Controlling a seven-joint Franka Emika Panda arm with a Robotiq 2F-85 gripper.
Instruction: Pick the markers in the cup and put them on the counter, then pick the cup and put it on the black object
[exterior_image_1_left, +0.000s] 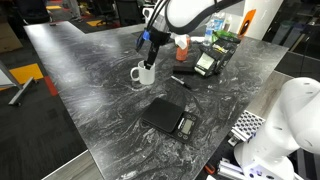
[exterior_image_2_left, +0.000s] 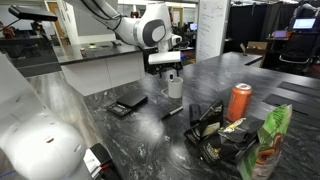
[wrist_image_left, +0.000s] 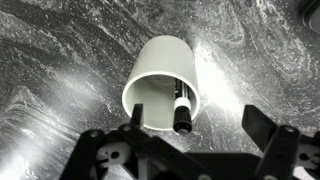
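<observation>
Light: even overhead indoor, bright; no hard shadows in both ext. views.
Counter: the counter (exterior_image_1_left: 100, 80) glossy w/ white glare patches, brighter toward far end; wrist view has hot spot right of the cup (wrist_image_left: 160, 70).
Cup: outside near blown-out, inside shaded; marker (wrist_image_left: 183, 108) reads dark.
Foreground: white robot base (exterior_image_2_left: 40, 140) soft, overexposed.
Detail: low-res, small items mushy.

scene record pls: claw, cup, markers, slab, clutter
claw: open, holding nothing, over the cup
cup: white, upright on the counter
marker in cup: one dark marker, leaning on the rim
marker out: dark stick, likely a marker, lying on the counter beside the cup
black slab: flat on the counter, nothing on it
can: orange-red, upright, apart from the cup
</observation>
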